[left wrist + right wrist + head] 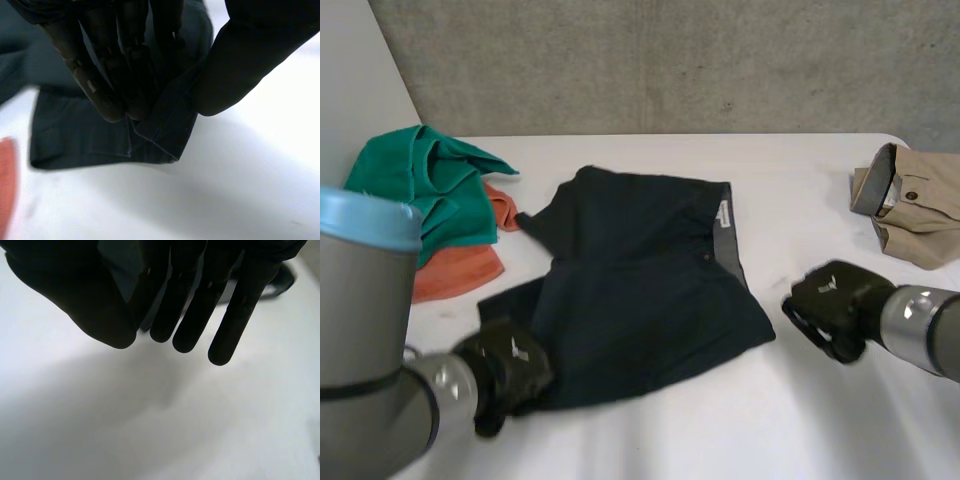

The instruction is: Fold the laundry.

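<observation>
Nearest me, my left hand (505, 372) has the near left hem corner of the dark shorts (640, 290), the cloth pinched between fingers (107, 92) and thumb and raised a little off the white table (720, 435). I take this as the start of the first fold.

My right hand (830, 305) hangs over bare table just beside the waist end, fingers straight and parted, holding nothing. Next it needs a matching grip on the near waist corner, so both hands can carry the near edge over to the far one.

The shorts lie flat mid-table. Their long axis runs across me, waistband to my right and legs to my left.

Beyond them lie a green cloth (420, 180) on an orange cloth (455, 270) at far left, and folded tan trousers (915, 205) at far right.
</observation>
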Action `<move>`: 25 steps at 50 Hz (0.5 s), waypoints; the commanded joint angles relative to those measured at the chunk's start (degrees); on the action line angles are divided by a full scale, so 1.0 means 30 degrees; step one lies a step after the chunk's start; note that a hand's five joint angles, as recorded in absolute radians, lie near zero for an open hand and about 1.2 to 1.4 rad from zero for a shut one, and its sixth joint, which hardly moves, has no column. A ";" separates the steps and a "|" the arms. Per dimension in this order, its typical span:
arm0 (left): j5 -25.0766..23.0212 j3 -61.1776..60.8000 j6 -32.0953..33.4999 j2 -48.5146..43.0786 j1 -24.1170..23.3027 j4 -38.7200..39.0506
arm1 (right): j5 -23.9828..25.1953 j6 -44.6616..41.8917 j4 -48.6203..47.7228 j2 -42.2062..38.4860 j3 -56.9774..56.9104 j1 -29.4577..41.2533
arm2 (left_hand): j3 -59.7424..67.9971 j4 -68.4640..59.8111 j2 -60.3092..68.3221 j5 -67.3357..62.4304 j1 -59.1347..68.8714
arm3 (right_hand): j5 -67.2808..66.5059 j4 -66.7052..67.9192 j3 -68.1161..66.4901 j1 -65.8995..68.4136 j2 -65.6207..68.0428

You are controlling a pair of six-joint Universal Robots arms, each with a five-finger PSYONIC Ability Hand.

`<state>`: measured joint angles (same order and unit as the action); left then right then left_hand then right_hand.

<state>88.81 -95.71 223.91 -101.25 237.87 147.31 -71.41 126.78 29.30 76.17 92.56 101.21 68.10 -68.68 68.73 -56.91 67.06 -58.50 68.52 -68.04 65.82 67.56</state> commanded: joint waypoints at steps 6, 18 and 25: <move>0.1125 0.2924 -0.1391 -0.0407 -0.0102 0.1404 | 0.1008 0.5283 -0.4781 -0.0371 0.0286 0.0803 | 0.3967 -0.3772 0.3756 -0.4365 0.4315 | 1.1074 -1.1079 1.0921 -1.0181 -1.0762; 0.2651 0.8287 -0.3355 -0.3864 0.0660 0.2285 | 0.0366 0.8922 -0.9441 -0.0985 0.2866 0.3234 | 0.3967 -0.3772 0.3756 -0.4365 0.4315 | 1.5014 -1.5019 1.4860 -1.4120 -1.4702; 0.3031 0.9812 -0.4234 -0.5359 0.1158 0.2285 | -0.1010 0.8980 -1.1317 -0.2508 0.2661 0.3997 | 0.3967 -0.3772 0.3756 -0.4365 0.4315 | 1.4343 -1.4348 1.4189 -1.3449 -1.4031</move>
<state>97.22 -69.06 212.80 -114.25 240.33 154.36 -71.29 154.15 -1.24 72.01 101.10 111.69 68.10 -68.68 68.73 -56.91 67.06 -11.89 23.35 -24.68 24.25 24.47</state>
